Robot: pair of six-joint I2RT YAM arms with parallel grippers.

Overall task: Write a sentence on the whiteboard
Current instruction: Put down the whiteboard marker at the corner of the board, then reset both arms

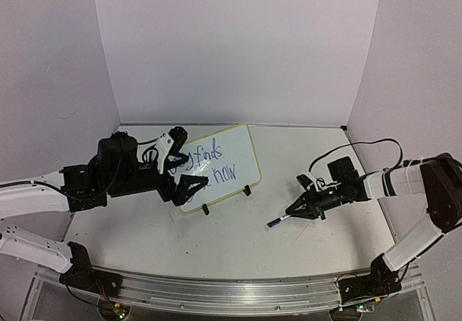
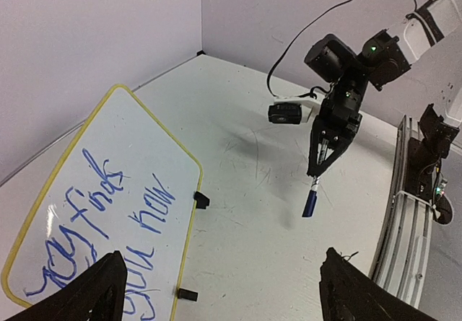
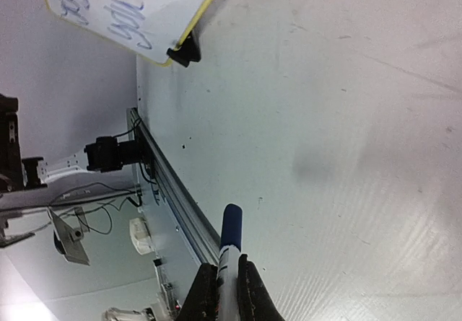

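The whiteboard (image 1: 232, 159) has a yellow-green frame and two black clip feet, and sits left of the table's middle with blue handwriting on it. It also shows in the left wrist view (image 2: 123, 184) and at the top of the right wrist view (image 3: 137, 3). My left gripper (image 1: 180, 168) stands open with its jaws wide apart at the board's left end, holding nothing (image 2: 220, 263). My right gripper (image 1: 293, 212) is to the right of the board, shut on a white marker (image 1: 276, 222) with a blue cap (image 3: 231, 227) that points at the table (image 2: 310, 202).
White walls close in the table at the back and both sides. A metal rail (image 1: 238, 292) runs along the near edge. A black cable (image 1: 361, 145) loops above my right arm. Bare scuffed tabletop (image 2: 260, 162) lies between the board and the marker.
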